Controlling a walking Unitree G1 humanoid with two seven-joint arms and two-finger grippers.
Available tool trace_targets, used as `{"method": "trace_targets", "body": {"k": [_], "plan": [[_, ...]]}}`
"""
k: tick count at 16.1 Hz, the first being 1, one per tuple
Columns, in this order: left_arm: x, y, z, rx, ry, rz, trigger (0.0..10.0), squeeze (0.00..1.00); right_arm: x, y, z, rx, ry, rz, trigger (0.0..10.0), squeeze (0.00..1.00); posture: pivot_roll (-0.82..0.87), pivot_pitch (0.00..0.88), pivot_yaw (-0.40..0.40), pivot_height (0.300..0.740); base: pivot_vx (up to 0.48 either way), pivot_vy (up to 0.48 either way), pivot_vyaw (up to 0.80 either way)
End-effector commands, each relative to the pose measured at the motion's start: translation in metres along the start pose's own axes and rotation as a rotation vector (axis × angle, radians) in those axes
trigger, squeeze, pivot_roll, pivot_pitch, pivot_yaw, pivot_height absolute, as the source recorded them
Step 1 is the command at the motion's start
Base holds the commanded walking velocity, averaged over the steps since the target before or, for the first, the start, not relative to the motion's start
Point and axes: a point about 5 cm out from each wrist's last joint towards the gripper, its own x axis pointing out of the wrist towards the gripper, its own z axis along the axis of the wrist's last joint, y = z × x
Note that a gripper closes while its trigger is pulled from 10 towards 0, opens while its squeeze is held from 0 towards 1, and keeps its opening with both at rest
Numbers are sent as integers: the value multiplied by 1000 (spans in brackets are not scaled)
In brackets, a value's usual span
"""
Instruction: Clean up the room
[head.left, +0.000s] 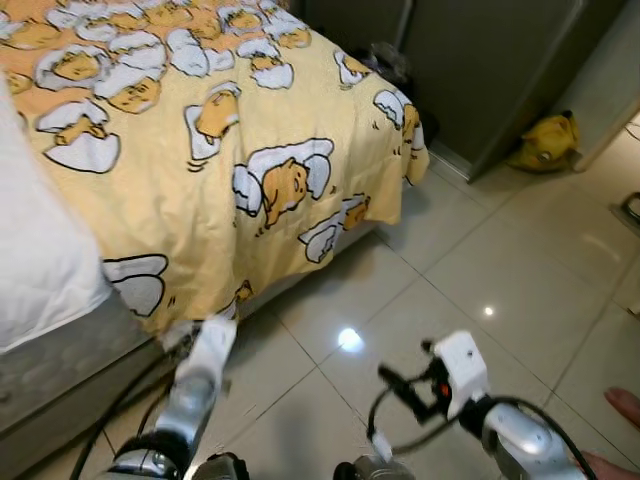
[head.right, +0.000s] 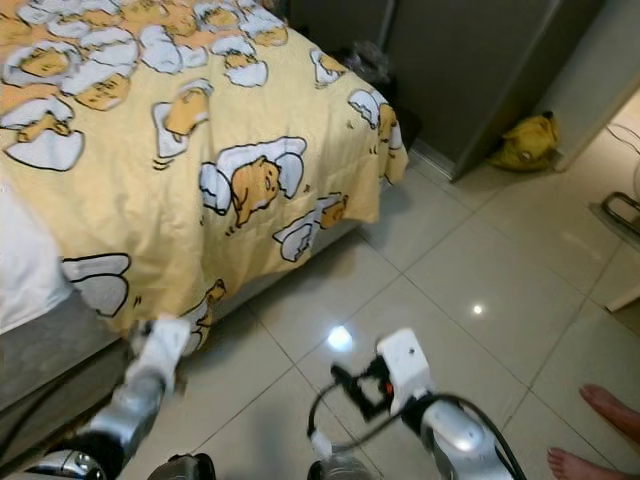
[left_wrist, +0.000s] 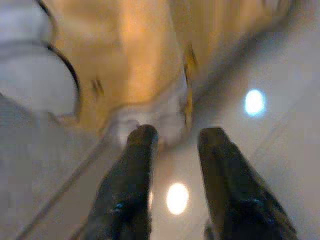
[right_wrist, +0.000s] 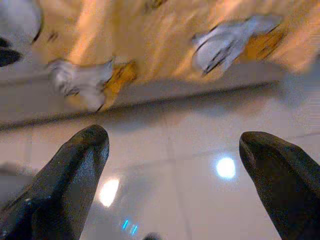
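A yellow cartoon-print quilt (head.left: 200, 150) drapes over the bed, its hanging corner just ahead of the left gripper (left_wrist: 175, 137), whose fingers stand slightly parted. The right gripper (right_wrist: 172, 142) hovers spread wide over glossy beige floor tiles (head.left: 470, 280). A yellow plush toy (head.left: 548, 140) lies well beyond it.

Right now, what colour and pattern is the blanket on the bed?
The blanket is yellow, printed with white-and-orange cartoon egg figures; the left eye view shows it best.
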Motion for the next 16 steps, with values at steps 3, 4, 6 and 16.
{"method": "trace_targets", "body": {"k": [3,4,6,16], "plan": [[6,16,69,-241,-303,123,10000,1000,15,-25,24,-1,-143,-196,10000,0,-217,0,-51,740,0,0,0],[5,21,83,-310,-357,138,10000,1000,22,-26,33,1,-184,-218,10000,0,-209,0,-41,740,0,0,0],[2,34,111,-416,-467,160,10000,1000,35,-28,52,15,-269,-275,10000,0,-199,0,-11,740,0,0,0],[-15,41,131,-437,-552,226,10000,0,53,-26,66,38,-352,-378,10000,0,-183,0,27,740,0,0,-76]]}}
